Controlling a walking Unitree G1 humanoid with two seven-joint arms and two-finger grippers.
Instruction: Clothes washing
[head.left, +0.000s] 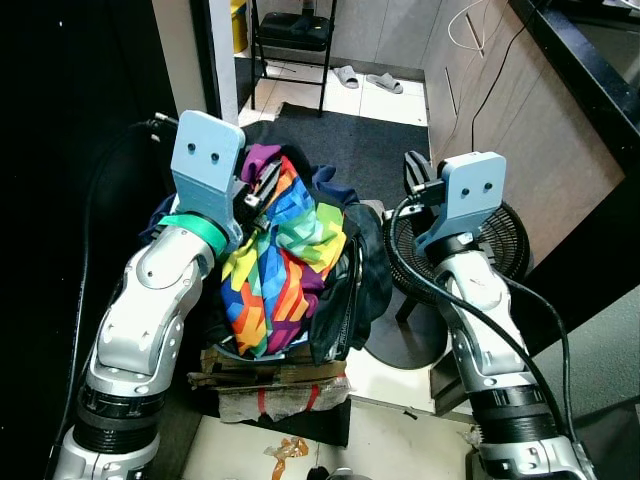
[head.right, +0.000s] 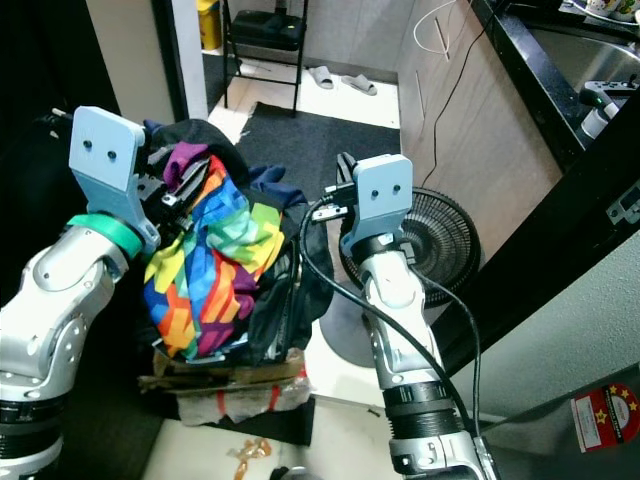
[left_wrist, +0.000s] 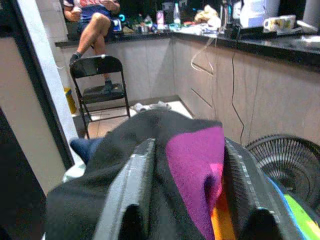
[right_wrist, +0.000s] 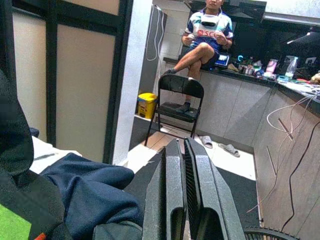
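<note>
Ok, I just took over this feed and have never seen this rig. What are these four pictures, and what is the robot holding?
It is a humanoid robot with two silver arms, each ending in a gripper of two black fingers. The two eye views come from its head, looking down at the same scene. The two wrist views look along each gripper's fingers.

In front of the robot stands a laundry basket heaped with clothes, on a flattened cardboard box. Beside it is a floor fan.

The left gripper is open around a bundle of dark and purple fabric, part of the rainbow-coloured garment on top of the heap.

The right gripper is shut with nothing in it, held near the pile.

Beyond, a person sits on a counter above a folding chair.
</note>
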